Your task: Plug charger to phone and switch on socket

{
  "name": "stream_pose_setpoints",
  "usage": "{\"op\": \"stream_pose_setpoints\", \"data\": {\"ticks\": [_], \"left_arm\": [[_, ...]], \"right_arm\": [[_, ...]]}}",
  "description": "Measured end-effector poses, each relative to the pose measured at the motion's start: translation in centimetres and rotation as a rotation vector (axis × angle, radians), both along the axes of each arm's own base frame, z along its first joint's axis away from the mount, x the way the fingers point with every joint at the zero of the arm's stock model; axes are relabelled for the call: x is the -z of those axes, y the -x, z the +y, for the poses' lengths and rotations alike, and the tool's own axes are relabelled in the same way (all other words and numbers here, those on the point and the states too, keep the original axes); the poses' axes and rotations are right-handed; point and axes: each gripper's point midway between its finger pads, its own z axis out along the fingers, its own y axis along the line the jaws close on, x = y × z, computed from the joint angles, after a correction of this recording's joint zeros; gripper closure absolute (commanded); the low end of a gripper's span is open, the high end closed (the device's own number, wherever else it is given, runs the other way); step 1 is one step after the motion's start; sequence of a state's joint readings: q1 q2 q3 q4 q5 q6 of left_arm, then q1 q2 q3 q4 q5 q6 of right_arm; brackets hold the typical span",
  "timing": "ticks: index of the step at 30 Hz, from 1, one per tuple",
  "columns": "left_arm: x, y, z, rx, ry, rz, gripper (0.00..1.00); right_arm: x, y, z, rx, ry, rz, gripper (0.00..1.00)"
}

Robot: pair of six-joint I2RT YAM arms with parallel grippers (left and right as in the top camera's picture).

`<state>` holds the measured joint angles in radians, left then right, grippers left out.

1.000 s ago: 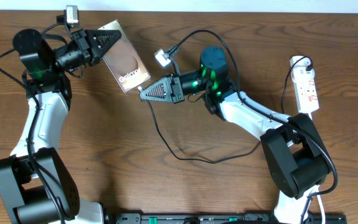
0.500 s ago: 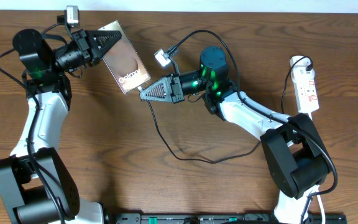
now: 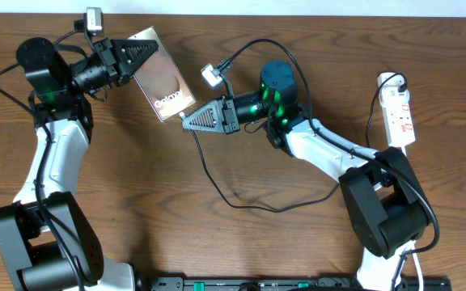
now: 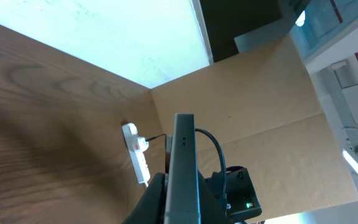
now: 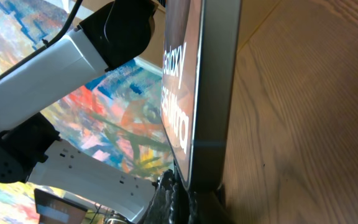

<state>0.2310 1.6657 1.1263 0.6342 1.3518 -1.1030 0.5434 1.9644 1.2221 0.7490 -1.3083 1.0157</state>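
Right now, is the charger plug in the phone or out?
Cannot tell. The right fingers meet the phone's lower end and too little of the plug shows between them.

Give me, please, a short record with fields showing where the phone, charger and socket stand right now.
phone: gripped at one edge by the left gripper, which is shut on it
charger: cable loops over the table; its end is in the shut right gripper, at the phone's lettered end
plugged in: cannot tell, too little of the plug shows
socket: right side of the table, apart from both grippers; switch state too small to read
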Motion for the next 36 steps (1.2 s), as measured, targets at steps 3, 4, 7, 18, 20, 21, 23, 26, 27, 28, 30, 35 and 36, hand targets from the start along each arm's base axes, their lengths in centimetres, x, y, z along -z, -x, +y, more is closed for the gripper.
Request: {"op": "stream_pose_setpoints", "data": {"ticks": [3, 4, 7, 18, 20, 21, 23, 26, 27, 28, 30, 35, 36], "left_arm": [[0.00, 0.01, -0.22, 0.004, 0.000, -0.001, 0.92], [0.00, 0.02, -0.30, 0.006, 0.000, -0.001, 0.93], [0.00, 0.00, -0.45, 0.006, -0.001, -0.002, 0.92], [0.00, 0.00, -0.49, 0.007, -0.001, -0.003, 0.93], [-0.01, 0.00, -0.49, 0.007, -0.002, -0.005, 0.93], [-0.02, 0.01, -0.49, 0.007, -0.002, -0.006, 0.93], [0.00, 0.00, -0.48, 0.007, -0.002, -0.005, 0.93], [-0.01, -0.04, -0.48, 0.005, -0.002, -0.005, 0.93], [-0.01, -0.06, -0.47, 0.003, -0.002, -0.005, 0.92], [-0.01, -0.06, -0.47, 0.003, -0.002, -0.005, 0.93], [-0.01, -0.11, -0.46, 0.000, -0.002, -0.005, 0.93], [-0.01, -0.15, -0.44, -0.003, -0.002, -0.005, 0.93], [-0.01, -0.16, -0.44, -0.003, -0.002, -0.005, 0.93]], "right_arm": [[0.01, 0.06, -0.02, -0.004, 0.000, 0.001, 0.99], [0.01, 0.08, -0.02, -0.005, 0.001, 0.004, 0.99], [0.01, 0.13, -0.04, -0.008, 0.003, 0.008, 0.99], [0.01, 0.14, -0.04, -0.009, 0.005, 0.015, 0.99], [0.01, 0.14, -0.04, -0.009, 0.005, 0.015, 0.99], [0.01, 0.14, -0.04, -0.009, 0.005, 0.015, 0.99], [0.01, 0.14, -0.04, -0.009, 0.005, 0.015, 0.99], [0.01, 0.13, -0.04, -0.008, 0.005, 0.015, 0.99], [0.01, 0.12, -0.03, -0.007, 0.005, 0.015, 0.99], [0.01, 0.12, -0.03, -0.007, 0.004, 0.015, 0.99], [0.01, 0.08, -0.02, -0.005, 0.005, 0.015, 0.99], [0.00, 0.06, -0.02, -0.003, 0.004, 0.015, 0.99], [0.00, 0.06, -0.02, -0.003, 0.004, 0.015, 0.99]]}}
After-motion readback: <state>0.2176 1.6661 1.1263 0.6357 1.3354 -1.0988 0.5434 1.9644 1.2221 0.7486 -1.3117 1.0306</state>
